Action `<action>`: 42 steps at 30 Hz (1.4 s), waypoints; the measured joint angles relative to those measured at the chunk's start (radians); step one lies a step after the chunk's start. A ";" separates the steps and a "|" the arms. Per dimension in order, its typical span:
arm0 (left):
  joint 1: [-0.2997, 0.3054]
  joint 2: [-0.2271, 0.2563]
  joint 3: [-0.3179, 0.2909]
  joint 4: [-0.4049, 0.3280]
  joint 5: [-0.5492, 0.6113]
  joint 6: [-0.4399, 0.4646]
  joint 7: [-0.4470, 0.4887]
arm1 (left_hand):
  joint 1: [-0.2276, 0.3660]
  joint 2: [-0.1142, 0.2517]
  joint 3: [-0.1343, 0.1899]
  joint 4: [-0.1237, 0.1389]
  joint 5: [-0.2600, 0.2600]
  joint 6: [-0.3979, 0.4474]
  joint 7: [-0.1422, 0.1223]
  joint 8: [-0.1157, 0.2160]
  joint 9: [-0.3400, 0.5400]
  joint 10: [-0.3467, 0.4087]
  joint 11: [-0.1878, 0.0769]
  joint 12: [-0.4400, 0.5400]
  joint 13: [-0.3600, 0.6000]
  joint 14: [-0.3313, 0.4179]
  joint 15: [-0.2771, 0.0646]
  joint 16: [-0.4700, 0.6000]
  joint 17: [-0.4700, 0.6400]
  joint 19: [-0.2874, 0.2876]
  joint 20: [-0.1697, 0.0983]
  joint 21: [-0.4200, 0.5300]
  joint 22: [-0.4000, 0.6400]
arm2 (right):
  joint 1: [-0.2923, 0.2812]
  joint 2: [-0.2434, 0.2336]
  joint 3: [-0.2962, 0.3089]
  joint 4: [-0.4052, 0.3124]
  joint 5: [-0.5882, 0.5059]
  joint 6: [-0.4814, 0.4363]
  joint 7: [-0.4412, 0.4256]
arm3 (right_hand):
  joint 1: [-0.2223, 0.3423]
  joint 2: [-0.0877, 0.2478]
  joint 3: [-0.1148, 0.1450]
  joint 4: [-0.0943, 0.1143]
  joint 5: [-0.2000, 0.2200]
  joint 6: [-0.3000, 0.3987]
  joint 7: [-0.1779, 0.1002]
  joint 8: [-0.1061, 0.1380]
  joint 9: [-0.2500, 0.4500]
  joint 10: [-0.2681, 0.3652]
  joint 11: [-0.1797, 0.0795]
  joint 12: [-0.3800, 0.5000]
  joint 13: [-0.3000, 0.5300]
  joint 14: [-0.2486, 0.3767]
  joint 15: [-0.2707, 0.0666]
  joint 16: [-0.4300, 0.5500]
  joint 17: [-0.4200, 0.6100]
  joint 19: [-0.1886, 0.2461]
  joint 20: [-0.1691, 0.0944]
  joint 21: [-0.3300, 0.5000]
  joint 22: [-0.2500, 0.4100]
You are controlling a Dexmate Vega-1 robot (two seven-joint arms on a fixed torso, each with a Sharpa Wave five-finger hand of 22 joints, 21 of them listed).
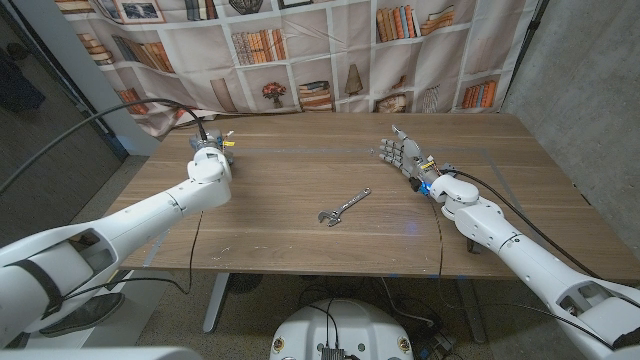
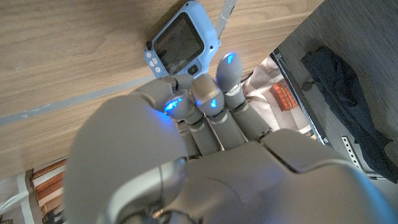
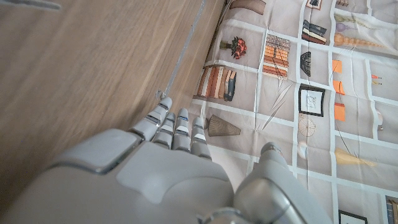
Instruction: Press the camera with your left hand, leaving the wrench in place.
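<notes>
The left arm (image 1: 120, 222) reached from the lower left corner across the table's left side, ending at the left hand (image 1: 209, 158) near the far left part of the tabletop. In the left wrist view, this hand's fingers (image 2: 211, 99) were bunched close together over a small light-blue camera (image 2: 181, 43); the fingertips sat at the camera's near edge, though actual contact could not be told. A grey tape line on the table ran past the camera's far end. The wrench (image 1: 343, 208) lay alone and diagonal at mid-table, well apart from both hands. The right arm (image 1: 520, 245) entered from the lower right corner; the right hand (image 1: 404, 156) stood palm-upright on the right side of the table, fingers (image 3: 174, 127) extended side by side and slightly parted, holding nothing. The wooden table (image 1: 300, 250) bore a faint taped line (image 2: 68, 102). Behind it hung a printed bookshelf backdrop (image 1: 300, 50), beside a grey wall (image 1: 590, 80) at right.
</notes>
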 measured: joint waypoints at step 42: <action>0.037 -0.021 0.003 -0.023 -0.020 0.063 0.078 | -0.021 -0.003 0.013 -0.004 -0.008 0.061 -0.003 0.007 0.000 -0.001 -0.001 -0.009 -0.020 0.000 0.000 -0.004 -0.002 0.000 0.000 0.004 -0.019 | -0.019 -0.018 0.009 -0.019 0.005 0.008 0.005 | 0.000 0.000 -0.006 -0.002 0.000 0.000 0.000 0.000 0.000 0.000 0.000 0.000 0.000 0.000 0.000 0.000 0.000 0.000 0.000 0.000 0.000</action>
